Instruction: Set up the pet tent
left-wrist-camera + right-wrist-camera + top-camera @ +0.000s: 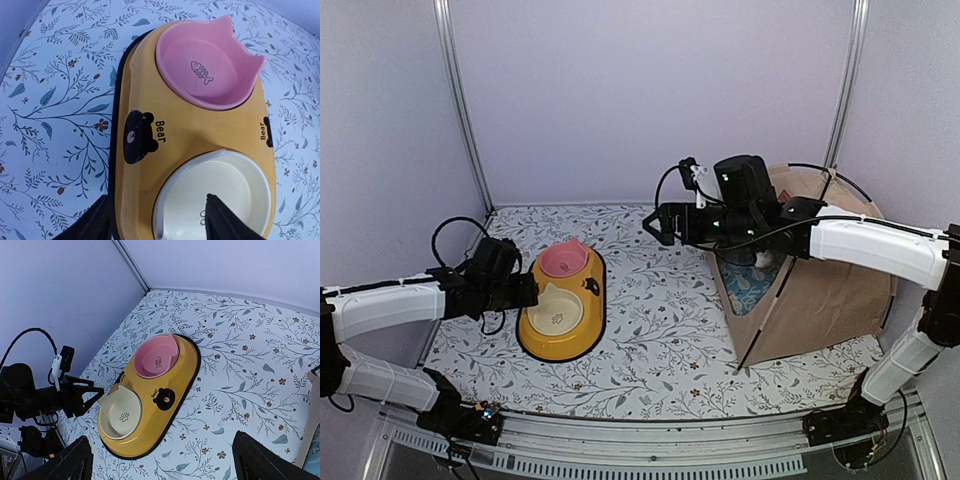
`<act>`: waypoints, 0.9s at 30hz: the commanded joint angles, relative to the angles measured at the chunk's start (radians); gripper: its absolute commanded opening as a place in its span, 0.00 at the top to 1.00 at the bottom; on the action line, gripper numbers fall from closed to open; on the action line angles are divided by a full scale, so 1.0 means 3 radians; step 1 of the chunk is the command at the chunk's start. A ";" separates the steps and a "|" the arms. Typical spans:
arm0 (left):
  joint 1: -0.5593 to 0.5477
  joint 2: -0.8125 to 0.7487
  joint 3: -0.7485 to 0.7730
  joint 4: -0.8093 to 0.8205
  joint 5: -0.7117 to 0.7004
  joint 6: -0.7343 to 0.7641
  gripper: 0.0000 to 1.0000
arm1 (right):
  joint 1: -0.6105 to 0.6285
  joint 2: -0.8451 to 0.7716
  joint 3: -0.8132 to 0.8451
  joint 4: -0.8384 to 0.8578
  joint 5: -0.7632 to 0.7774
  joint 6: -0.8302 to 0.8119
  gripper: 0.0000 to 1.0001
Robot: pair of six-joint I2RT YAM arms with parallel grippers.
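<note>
I see a pale lilac booth.
Plain walls [620, 90], two metal corner posts [460, 100], bench [620, 432] under floral-print cloth [660, 320].

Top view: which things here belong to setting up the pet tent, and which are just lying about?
For the job:
tan fabric pet tent with thin black poles

Lying about:
yellow oval bowl tray
pink cat-eared bowl
cream round bowl
light blue patterned mat inside the tent

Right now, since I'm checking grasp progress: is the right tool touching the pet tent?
Apart. The top view shows the right tool left of the pet tent, with floral cloth visible between them.
</note>
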 commanded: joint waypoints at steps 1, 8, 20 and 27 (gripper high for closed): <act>0.0097 -0.0137 -0.0011 0.0163 0.0136 0.0013 0.30 | 0.0107 -0.0233 -0.0160 0.0117 0.0086 -0.0036 0.01; 0.0164 -0.0297 -0.0020 0.0320 0.0250 0.0134 0.06 | 0.0151 -0.0706 -0.0737 0.0457 0.0161 -0.0280 0.01; 0.0228 -0.0585 -0.0023 0.0559 0.0365 0.0316 0.01 | 0.0151 -0.1917 -0.1765 0.0928 0.0623 -0.0649 0.01; 0.0244 -0.0633 0.0006 0.0606 0.0425 0.0356 0.01 | 0.0149 -0.2427 -0.1907 0.0817 0.0815 -0.0771 0.01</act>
